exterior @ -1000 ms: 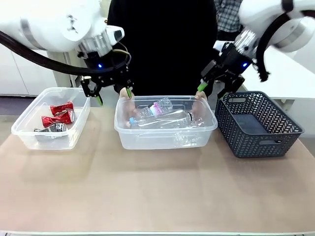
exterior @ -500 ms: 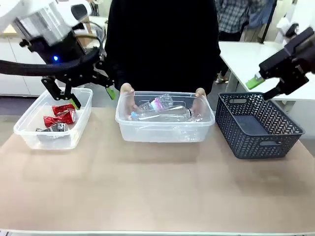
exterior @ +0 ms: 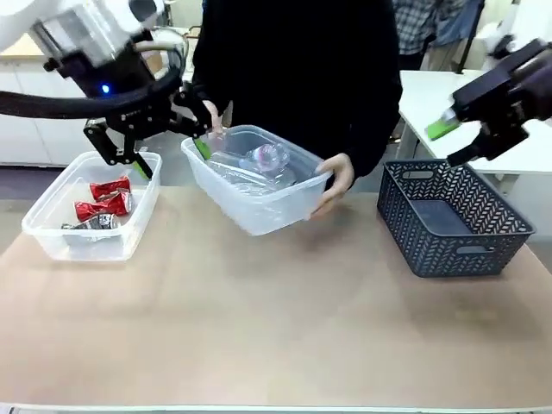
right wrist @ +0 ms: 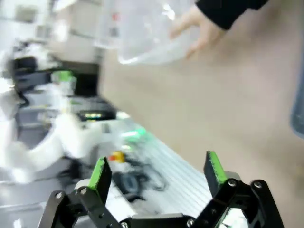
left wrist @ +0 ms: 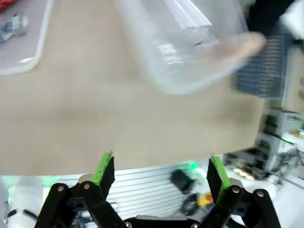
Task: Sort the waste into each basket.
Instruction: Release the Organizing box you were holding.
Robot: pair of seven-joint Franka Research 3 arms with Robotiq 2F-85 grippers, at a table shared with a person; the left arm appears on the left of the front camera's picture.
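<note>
Apparently the sorting itself is finished: crushed red and silver cans [exterior: 102, 204] lie in the clear tub [exterior: 52, 237] at the left of the table [exterior: 276, 336], and the clear bottles [exterior: 250, 166] sit in a second clear tub [exterior: 259, 211] that the person holds tilted above the table, one hand [exterior: 335, 181] under its right end. A dark grey woven basket [exterior: 448, 220] stands at the right, nothing visible in it.

Neither gripper carries anything. The left gripper [exterior: 159, 142] hangs above the table between the two tubs, fingers spread wide; its wrist view looks down past green pads [left wrist: 105, 168] at bare table, with the tilted tub [left wrist: 190, 42] beyond. The right gripper [exterior: 457, 142] sits high at the far right, above the grey basket, fingers likewise wide apart in its own view [right wrist: 156, 175].

The risk now lies with the lifted tub. Its left rim is just beside the left gripper's fingers, so any arm motion toward the centre could knock it and spill bottles onto the table. The tilt alone could let a bottle roll out over the lower edge. A downward move by the left arm might also catch the can tub's rim.
</note>
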